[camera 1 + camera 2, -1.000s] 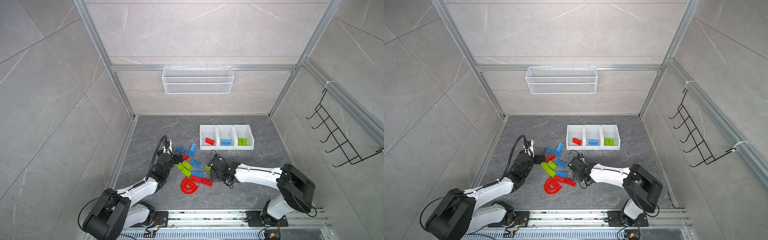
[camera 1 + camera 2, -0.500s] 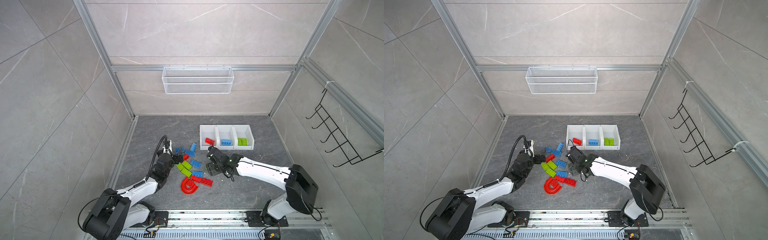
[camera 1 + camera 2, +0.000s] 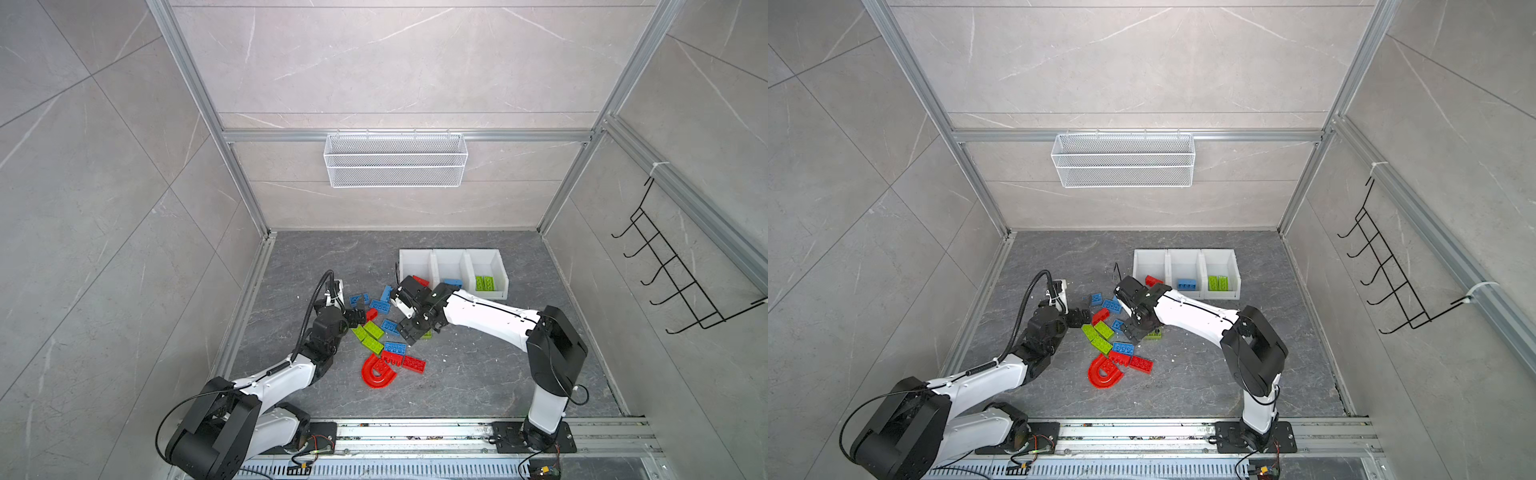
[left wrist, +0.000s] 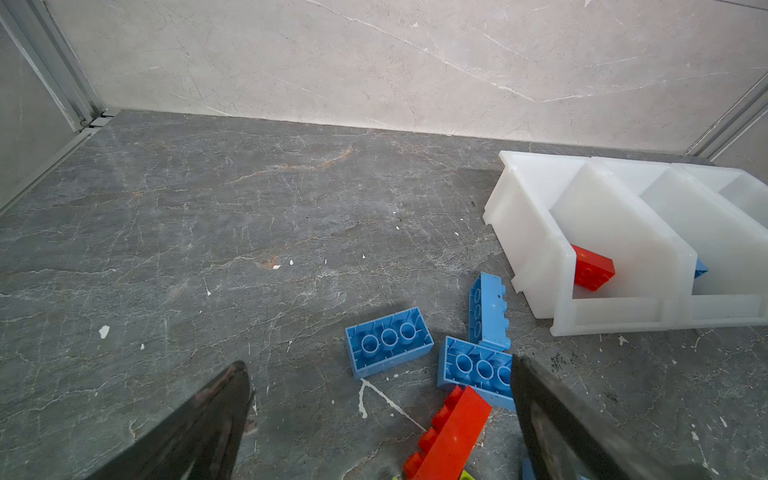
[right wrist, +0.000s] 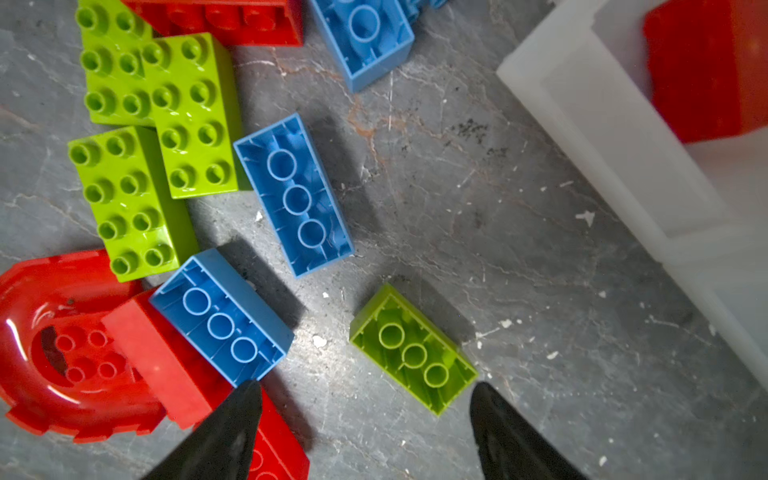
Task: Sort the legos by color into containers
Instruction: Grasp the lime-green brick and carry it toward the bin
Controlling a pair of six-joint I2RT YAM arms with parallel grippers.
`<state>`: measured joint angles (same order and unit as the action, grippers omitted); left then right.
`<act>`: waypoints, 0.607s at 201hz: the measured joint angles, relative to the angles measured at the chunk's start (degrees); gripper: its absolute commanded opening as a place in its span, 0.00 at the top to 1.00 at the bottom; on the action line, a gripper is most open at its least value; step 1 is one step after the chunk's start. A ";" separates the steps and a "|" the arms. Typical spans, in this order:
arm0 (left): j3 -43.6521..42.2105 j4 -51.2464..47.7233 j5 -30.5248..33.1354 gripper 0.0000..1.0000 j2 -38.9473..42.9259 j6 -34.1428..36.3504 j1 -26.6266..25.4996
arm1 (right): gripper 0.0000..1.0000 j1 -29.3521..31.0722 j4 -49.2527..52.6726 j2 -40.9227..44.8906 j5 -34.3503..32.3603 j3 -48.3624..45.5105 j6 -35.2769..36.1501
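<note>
The lone lime-green lego (image 5: 413,349) lies hollow side up on the floor (image 5: 498,208) just ahead of the jaws of the right gripper (image 5: 365,386), which have widened and hold nothing, so it looks lined up for pickup toward the containers (image 5: 602,137) beyond; the left gripper (image 4: 378,360) gapes wide, empty.

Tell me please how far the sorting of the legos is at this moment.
Done: the containers hold one red brick, one blue brick and two green bricks, each colour in its own bin. In hand: nothing; the right gripper, open, hangs over an upturned green brick, and the left gripper is open by a loose red brick. Left: the loose bricks on the floor and the red arch.
</note>
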<state>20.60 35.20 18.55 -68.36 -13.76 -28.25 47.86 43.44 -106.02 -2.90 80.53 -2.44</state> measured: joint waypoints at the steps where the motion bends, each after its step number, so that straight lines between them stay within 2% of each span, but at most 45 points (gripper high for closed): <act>1: 0.00 0.00 0.00 0.00 0.00 0.00 0.00 | 0.18 -0.11 0.15 -0.04 0.04 0.07 0.31; 72: 0.00 -0.20 1.05 0.00 0.00 0.00 0.00 | 0.20 -4.13 0.07 -3.80 4.42 0.35 10.91; 122: 0.00 -0.55 2.38 0.00 0.00 -0.04 0.00 | 0.21 -4.63 -1.25 -7.74 4.48 0.28 12.76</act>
<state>20.60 34.65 20.93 -68.36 -13.80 -28.25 43.22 42.19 -113.75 1.58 80.82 10.33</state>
